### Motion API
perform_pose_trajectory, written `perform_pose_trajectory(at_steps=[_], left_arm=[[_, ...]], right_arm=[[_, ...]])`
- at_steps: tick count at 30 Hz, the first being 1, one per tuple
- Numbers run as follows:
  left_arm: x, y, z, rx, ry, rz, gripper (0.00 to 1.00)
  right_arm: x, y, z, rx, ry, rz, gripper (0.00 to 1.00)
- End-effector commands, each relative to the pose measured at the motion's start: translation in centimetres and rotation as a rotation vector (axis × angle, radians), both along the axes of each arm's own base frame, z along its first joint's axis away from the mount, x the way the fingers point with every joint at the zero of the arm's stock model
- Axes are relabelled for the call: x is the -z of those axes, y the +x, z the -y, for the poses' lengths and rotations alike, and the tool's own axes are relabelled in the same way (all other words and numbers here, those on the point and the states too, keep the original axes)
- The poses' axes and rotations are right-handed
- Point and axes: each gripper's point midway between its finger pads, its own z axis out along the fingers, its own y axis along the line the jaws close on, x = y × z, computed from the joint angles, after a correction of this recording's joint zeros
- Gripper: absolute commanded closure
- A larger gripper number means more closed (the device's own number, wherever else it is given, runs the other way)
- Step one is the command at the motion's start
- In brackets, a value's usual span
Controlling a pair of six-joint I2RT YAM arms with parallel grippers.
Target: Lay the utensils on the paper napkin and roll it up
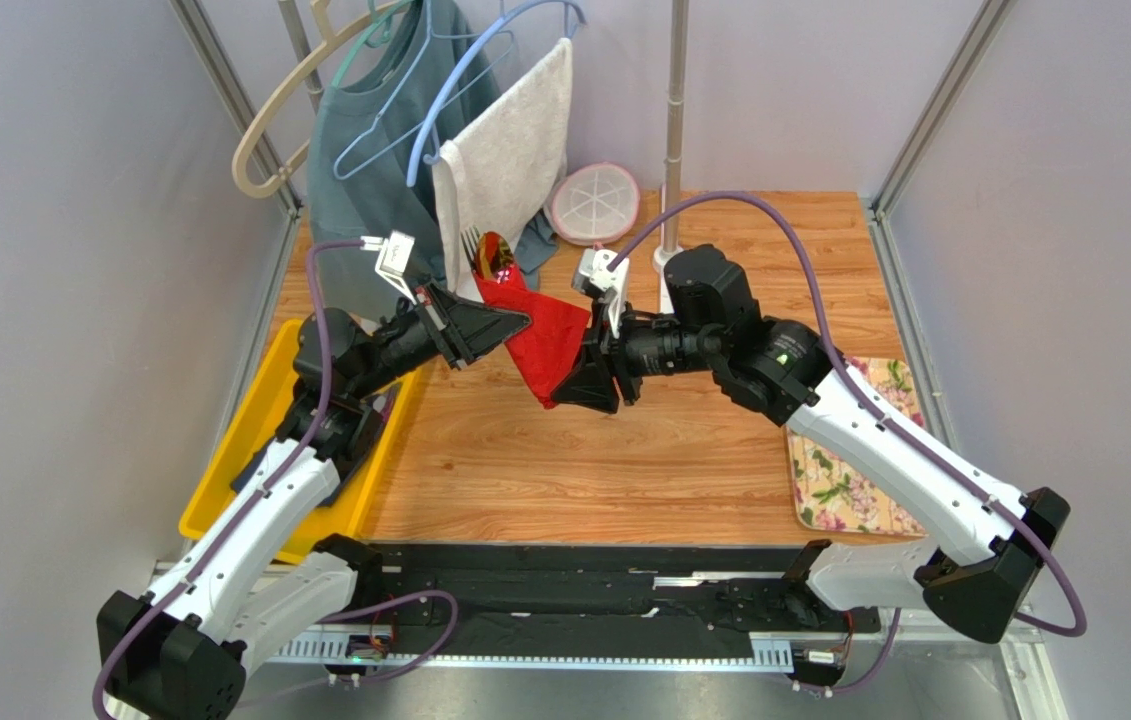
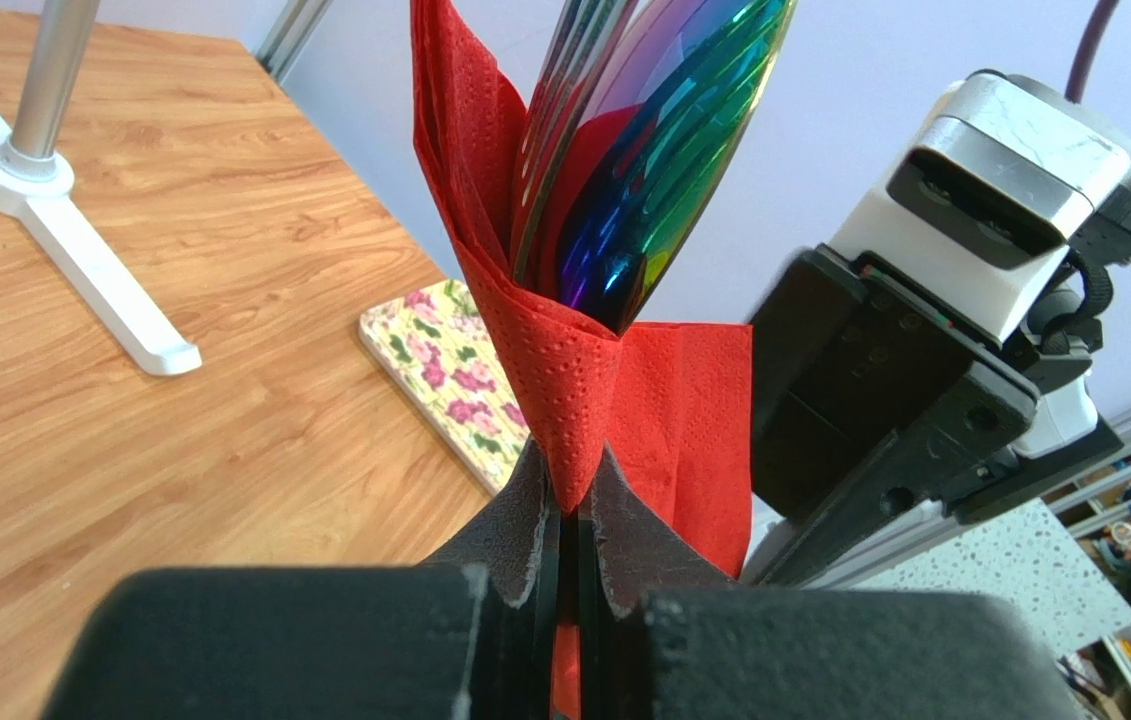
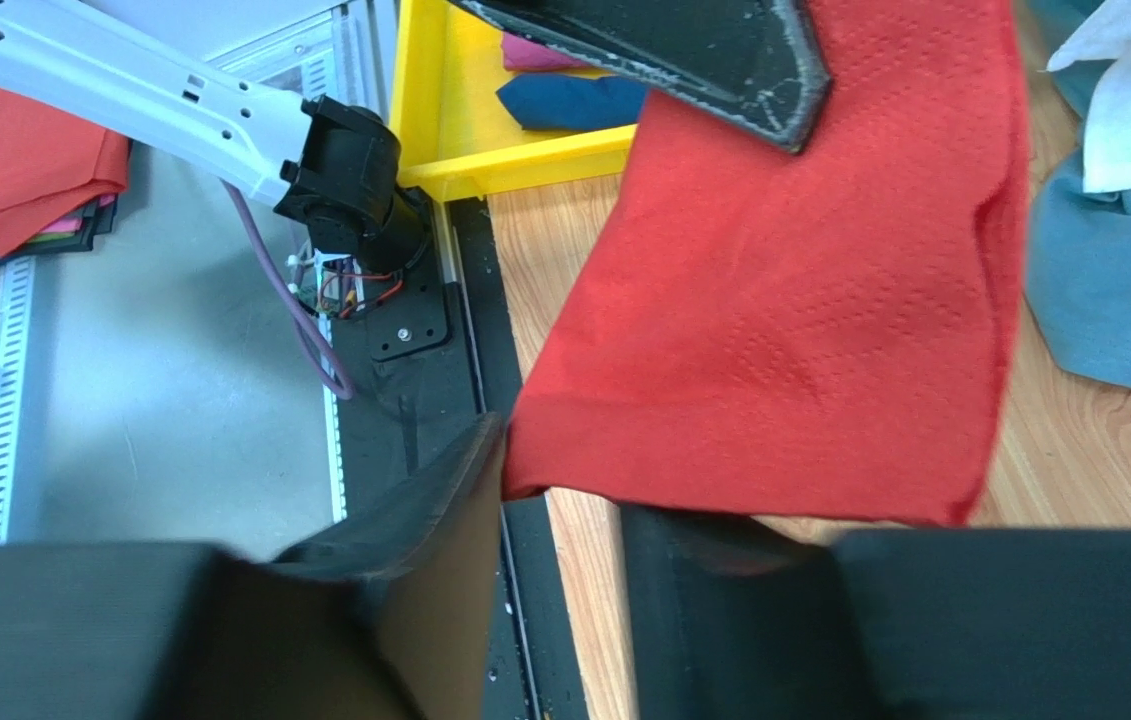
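Over wooden tabletop (image 1: 601, 450), lifted clear of it: rolling step in hand. Paper napkin (image 2: 691, 420) coned round utensils (image 2: 646, 165), pinched tight in left gripper (image 2: 571, 495). Right gripper (image 3: 559, 503) half-spread at napkin's loose lower edge, not yet gripping. Next, probably: nip that flap, wind it round.

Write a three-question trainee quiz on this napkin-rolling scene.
1. True or false: the left gripper is shut on the thin bright red paper napkin.
2. Fill in: the right gripper has its jaws at the napkin's lower edge, standing ____.
3. The shiny slim metal utensils are: A) lying loose, B) wrapped in the napkin, C) between the right gripper's jaws.
Key: 1 true; 2 open; 3 B.
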Motion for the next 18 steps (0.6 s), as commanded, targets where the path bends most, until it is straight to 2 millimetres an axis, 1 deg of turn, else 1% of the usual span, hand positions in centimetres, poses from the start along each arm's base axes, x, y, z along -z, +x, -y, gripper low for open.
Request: perform_pose_trajectory(at_steps=[1, 2, 3, 5, 6, 7, 10, 11, 13, 14, 17, 18], left_arm=[[-3.0, -0.6, -0.2, 0.005, -0.044, 0.076, 1.0], [-2.8, -0.6, -0.2, 0.003, -0.042, 0.07, 1.0], [-2.8, -0.5, -0.2, 0.003, -0.04, 0.07, 1.0], [-2.8, -0.6, -0.2, 0.004, -0.039, 0.074, 1.0], [-2.7, -0.6, -0.3, 0.002, -0.038, 0.073, 1.0], [-2.8, -0.6, -0.4, 0.0, -0.04, 0.075, 1.0], [-2.7, -0.4, -0.6, -0.01, -0.041, 0.076, 1.0], [-2.7, -0.5, -0.6, -0.006, -0.041, 0.075, 1.0], [-2.8, -0.6, -0.6, -0.002, -0.041, 0.079, 1.0], [-2.8, -0.7, -0.6, 0.003, -0.041, 0.082, 1.0], [-2.9, -0.9, -0.5, 0.015, -0.04, 0.088, 1.0], [-3.0, -1.0, -0.5, 0.02, -0.041, 0.087, 1.0]], right_arm=[[-1.8, 0.5, -0.4, -0.005, 0.035, 0.093, 0.69], [-1.8, 0.5, -0.4, -0.004, 0.033, 0.086, 0.73], [-1.7, 0.4, -0.3, -0.003, 0.029, 0.079, 0.81], [-1.7, 0.1, 0.0, -0.003, 0.025, 0.072, 0.9], [-1.3, 0.0, 0.2, -0.001, 0.012, 0.06, 0.97], [-1.2, -0.2, 0.4, -0.001, 0.007, 0.055, 0.99], [-0.5, -0.5, 1.0, 0.013, -0.013, 0.016, 1.0], [0.3, -0.5, 1.3, 0.024, -0.027, -0.009, 1.0], [0.9, -0.6, 1.5, 0.038, -0.032, -0.073, 1.0], [1.7, -0.3, 1.8, 0.052, -0.04, -0.104, 1.0], [2.3, 0.2, 2.1, 0.065, -0.027, -0.21, 1.0], [2.9, 0.5, 1.9, 0.067, -0.032, -0.252, 1.0]])
